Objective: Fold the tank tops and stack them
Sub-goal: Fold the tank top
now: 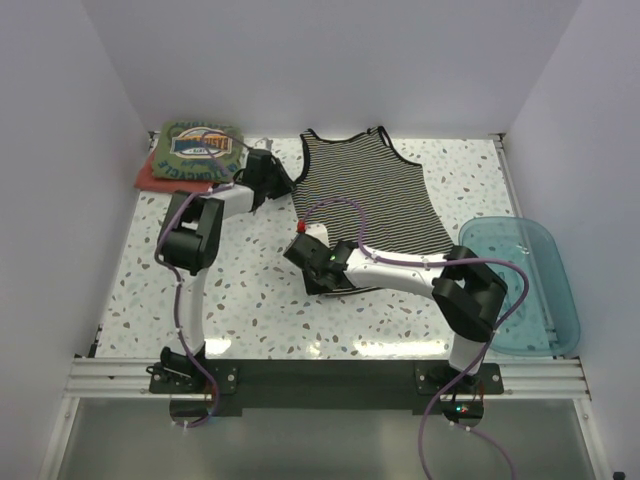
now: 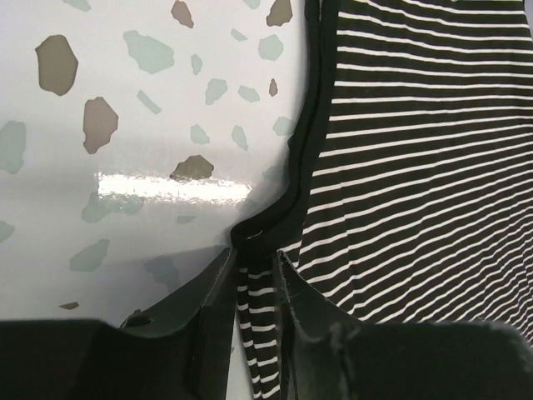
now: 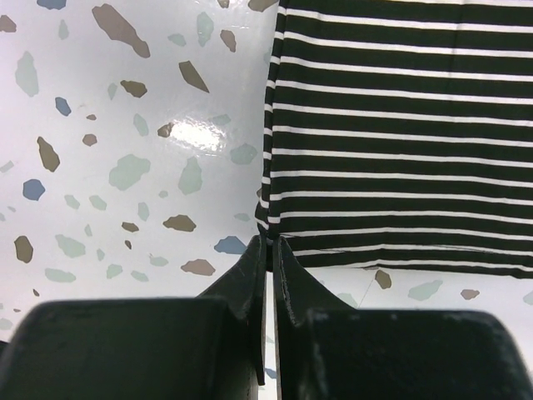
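The striped top point(image 1: 375, 190) is lying flat and face up at the back middle of the counter point(image 1: 250, 290), straps pointing to the rear wall and hem toward the arms. It is showing fine white stripes on black, with plain black binding running round the neck and armholes. The body is spreading smoothly, with no fold in it.

The left pincer point(image 2: 254, 254) is sitting at the left armhole edge, jaws narrow, with a pinch of striped cloth and binding standing between the fingers point(image 2: 216, 300). The right pincer point(image 3: 268, 242) is resting at the near left hem corner, jaws pressed together, with the corner running into the tips.

To the far left rear, the folded green top point(image 1: 200, 145) is lying print up on a red top point(image 1: 150, 178). The basket point(image 1: 520, 285) is sitting at the right edge, close beside the striped top.
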Tool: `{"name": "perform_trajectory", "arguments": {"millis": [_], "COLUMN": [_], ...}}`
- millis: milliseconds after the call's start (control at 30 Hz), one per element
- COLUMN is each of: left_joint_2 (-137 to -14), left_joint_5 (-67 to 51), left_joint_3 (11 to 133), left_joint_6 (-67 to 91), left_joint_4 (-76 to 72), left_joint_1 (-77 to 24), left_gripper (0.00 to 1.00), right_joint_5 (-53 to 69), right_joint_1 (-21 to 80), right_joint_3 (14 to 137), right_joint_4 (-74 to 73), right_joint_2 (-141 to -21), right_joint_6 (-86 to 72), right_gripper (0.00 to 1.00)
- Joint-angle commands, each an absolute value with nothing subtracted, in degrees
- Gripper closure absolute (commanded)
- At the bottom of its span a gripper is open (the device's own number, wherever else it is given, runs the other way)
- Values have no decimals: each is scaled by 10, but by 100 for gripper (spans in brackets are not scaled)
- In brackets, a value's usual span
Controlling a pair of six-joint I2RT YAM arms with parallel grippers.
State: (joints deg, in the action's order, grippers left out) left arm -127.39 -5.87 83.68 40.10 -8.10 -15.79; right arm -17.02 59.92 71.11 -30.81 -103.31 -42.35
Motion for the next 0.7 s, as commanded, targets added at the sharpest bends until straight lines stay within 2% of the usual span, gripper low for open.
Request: {"name": "perform_trajectory", "arguments": {"millis": [0,233,533,667], "left_joint_2": [-1318,-1321,-1213,-1176], "left_joint_5": [-36,-24,47,58], "left_joint_3": [839,867,817,790], "left_joint_6": [403,396,415,401], "left_joint_4": [-1,21,30,43], "left_joint_1": [-166,-166,-131,-90], "left_gripper": [72,100,100,100], "right_joint_5": [-177,-171,-113,-86], "right_joint_1": [597,597,616,665], "right_joint_3": [721,721,708,777], "right_joint_4": [-318,-320,-275,-264], "right_joint_2": [-995,-990,-988,-1039], "right_joint_6": [-426,-424,-437,-446], "right_gripper": [100,100,100,100]}}
